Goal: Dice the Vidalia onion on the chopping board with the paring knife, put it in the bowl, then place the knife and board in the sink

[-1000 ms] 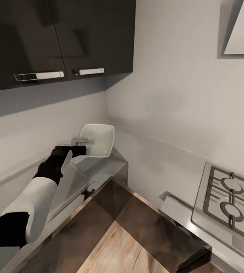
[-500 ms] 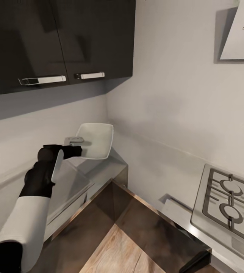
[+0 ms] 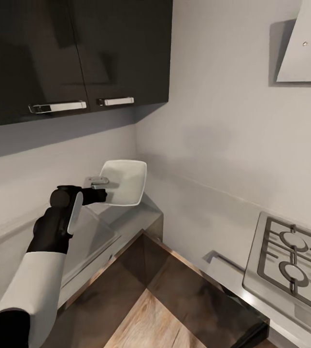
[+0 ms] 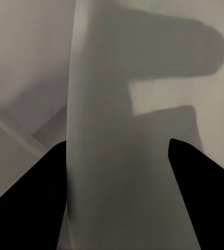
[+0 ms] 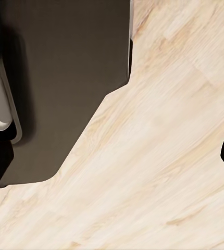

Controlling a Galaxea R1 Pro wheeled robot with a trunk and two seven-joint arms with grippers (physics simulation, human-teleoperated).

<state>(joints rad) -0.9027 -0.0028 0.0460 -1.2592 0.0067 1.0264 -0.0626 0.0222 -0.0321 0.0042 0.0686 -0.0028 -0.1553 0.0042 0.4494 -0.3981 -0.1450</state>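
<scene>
The white squarish bowl (image 3: 125, 182) hangs tilted in the air near the wall corner, above the grey countertop (image 3: 135, 214). My left gripper (image 3: 99, 188) is shut on its near rim, one finger above and one below. In the left wrist view the bowl's rim (image 4: 122, 156) runs as a pale band between the two dark fingertips (image 4: 34, 203). My right gripper (image 5: 112, 161) is open over the wooden floor, with nothing between its fingers. The onion, the paring knife, the chopping board and the sink are out of view.
Dark wall cabinets (image 3: 73, 48) with chrome handles hang above the bowl. A gas hob (image 3: 290, 261) sits on the counter at the right, with a range hood (image 3: 305, 43) above it. Dark base cabinets (image 3: 141, 261) meet in the corner, with wooden floor (image 3: 150, 319) below.
The head view has tilted up a little. My left arm has drawn back to the left, and the bowl, still held, sits slightly higher against the wall.
</scene>
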